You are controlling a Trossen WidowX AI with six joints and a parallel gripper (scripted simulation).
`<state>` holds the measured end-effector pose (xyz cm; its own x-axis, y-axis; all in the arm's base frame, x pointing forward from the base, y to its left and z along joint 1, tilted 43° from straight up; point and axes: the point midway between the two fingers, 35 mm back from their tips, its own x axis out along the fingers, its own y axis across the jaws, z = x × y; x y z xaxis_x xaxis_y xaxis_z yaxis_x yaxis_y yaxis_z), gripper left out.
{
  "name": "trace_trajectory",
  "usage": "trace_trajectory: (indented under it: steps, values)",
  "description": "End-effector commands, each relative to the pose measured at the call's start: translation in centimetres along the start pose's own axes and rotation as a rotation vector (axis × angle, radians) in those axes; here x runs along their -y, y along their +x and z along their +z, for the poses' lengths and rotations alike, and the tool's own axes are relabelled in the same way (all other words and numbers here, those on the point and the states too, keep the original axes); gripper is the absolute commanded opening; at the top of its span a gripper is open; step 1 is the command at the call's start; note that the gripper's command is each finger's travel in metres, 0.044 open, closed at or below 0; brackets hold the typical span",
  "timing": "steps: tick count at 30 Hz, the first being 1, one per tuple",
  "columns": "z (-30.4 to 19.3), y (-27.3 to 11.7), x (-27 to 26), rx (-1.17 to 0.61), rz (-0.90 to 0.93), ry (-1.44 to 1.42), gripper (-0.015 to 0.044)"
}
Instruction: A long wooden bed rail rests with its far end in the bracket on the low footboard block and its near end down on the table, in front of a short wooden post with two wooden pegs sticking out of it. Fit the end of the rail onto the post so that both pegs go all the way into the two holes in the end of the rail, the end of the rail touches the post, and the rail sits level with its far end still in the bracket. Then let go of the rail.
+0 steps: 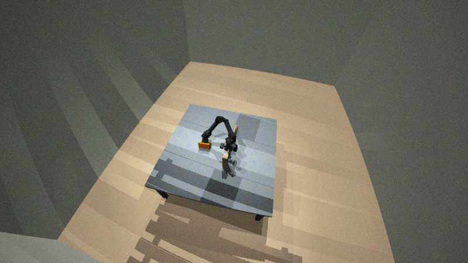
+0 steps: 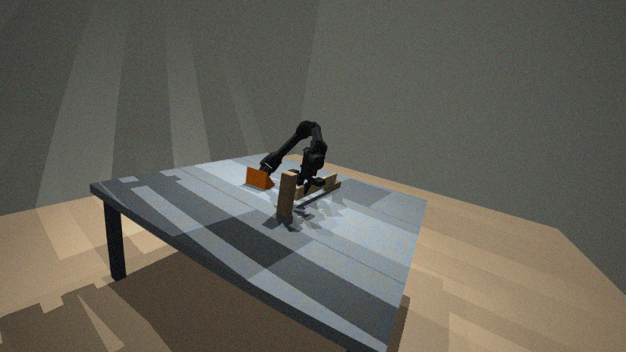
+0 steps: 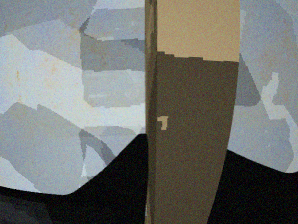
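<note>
Writing: no brand, label or lettering can be read on any part.
Base: an orange wedge-shaped block [image 2: 259,177] stands on the desk [image 2: 218,231], left of the wooden parts; the black arm [image 2: 302,140] rises from it and bends down to the right.
Post: short wooden post [image 2: 286,193], upright on the desk, just right of the base; the pegs cannot be made out.
Rail: wooden bed rail [image 2: 311,187], long axis running from the post away to the right and back in the exterior view, toward the low footboard block [image 2: 331,181]. In the top view the rail [image 1: 229,144] runs from the post [image 1: 224,159] up toward the far side of the desk. Its near end is by the post; whether it touches cannot be told.
Jaws: the jaws [image 2: 310,180] come down on the rail from above, closed on it near the post end, narrowly parted by its width.
Wrist view: the rail [image 3: 194,116] fills the middle as a vertical strip, lit at top, shaded below.
</note>
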<state>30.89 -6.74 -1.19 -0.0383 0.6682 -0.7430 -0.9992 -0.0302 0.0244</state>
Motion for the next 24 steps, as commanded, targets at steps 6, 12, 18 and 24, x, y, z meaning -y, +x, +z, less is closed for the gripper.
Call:
trace_trajectory:
  steps: [6,12,18,24]
  values:
    - [-0.11,-0.14,0.09,-0.001,-0.005,0.001,0.0]
    - [0.07,-0.19,0.11,-0.001,-0.005,0.001,0.0]
    - [0.23,-0.29,0.13,-0.001,-0.005,0.001,0.0]
    - [0.3,-0.39,0.17,-0.001,-0.005,0.001,0.0]
